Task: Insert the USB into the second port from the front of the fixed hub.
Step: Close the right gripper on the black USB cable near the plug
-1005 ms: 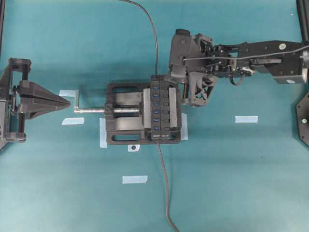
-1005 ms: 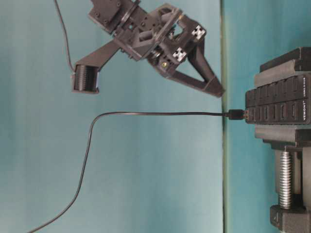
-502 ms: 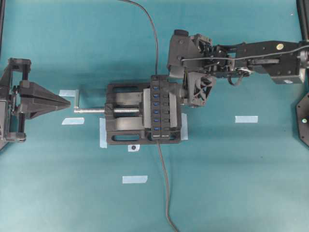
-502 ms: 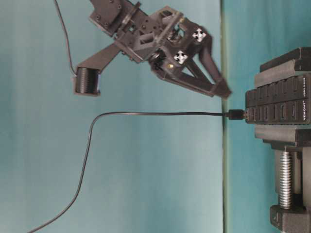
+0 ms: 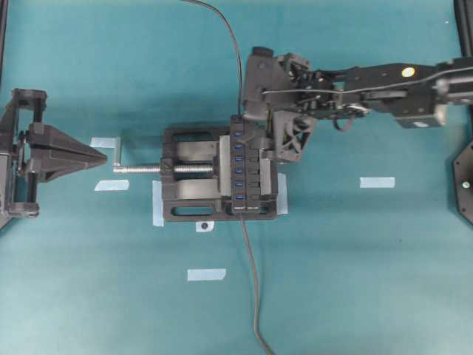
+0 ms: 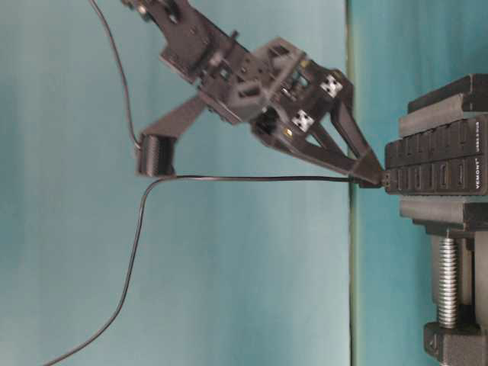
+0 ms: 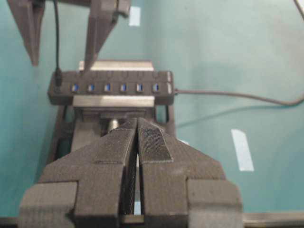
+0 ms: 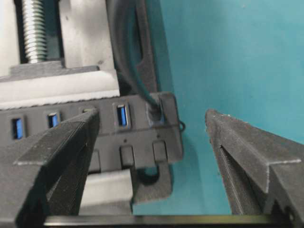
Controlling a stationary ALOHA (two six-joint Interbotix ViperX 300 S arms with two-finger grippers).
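Observation:
The fixed hub [image 5: 240, 166] is a black bar with blue slots, clamped in a black vise [image 5: 185, 177]. The USB [image 8: 154, 110] sits in the slot at the hub's far end, opposite the hub's own lead [image 5: 251, 281]. Its thin grey cable [image 5: 235, 44] runs off the top of the overhead view. My right gripper [image 8: 152, 116] is open, with one finger over the hub and the other beyond its end, so the plug lies between them. In the table-level view its fingertips [image 6: 372, 169] hide the plug. My left gripper [image 5: 103, 155] is shut and empty, far left of the vise.
The vise's silver screw [image 5: 148, 168] and handle point toward my left gripper. Pale tape strips [image 5: 377, 182] lie on the teal mat right of the vise, in front of it [image 5: 206, 274] and near the screw [image 5: 111, 185]. The right arm [image 5: 384, 81] reaches in from the right.
My right gripper went from shut to open and moved left and down from beside the hub to straddle its far end and the plug. The left arm has not moved.

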